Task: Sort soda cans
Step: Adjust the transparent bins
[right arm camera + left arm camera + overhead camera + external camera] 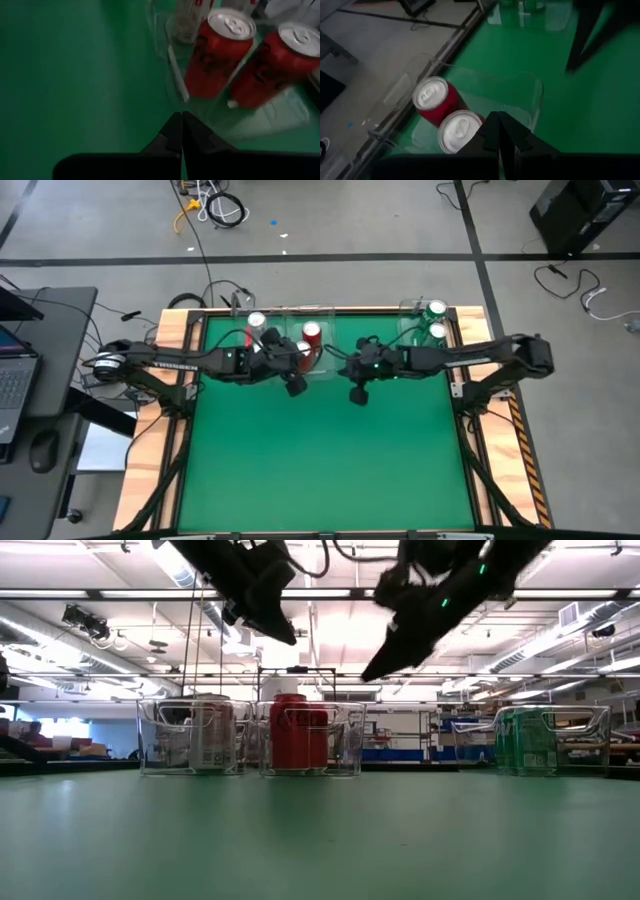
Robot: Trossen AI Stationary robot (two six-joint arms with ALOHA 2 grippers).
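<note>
Two red soda cans (308,340) stand upright on their bases in the middle clear bin (532,90) at the table's far edge; the same red cans (222,50) show in the right wrist view. Two silver cans stand in the left bin and two green cans (436,322) in the right bin. My left gripper (296,387) hangs shut above the table just in front of the middle bin and holds nothing. My right gripper (357,394) is also shut and holds nothing, a little to the right of the left one. Both grippers are well above the cans, the left gripper (288,637) slightly higher than the right gripper (370,673).
The three clear bins (190,735), (312,738), (552,738) line the far edge. The green table (320,460) lies bare from the grippers to the near edge. A wooden frame (165,350) borders the table, and a desk with a laptop (20,380) stands to its left.
</note>
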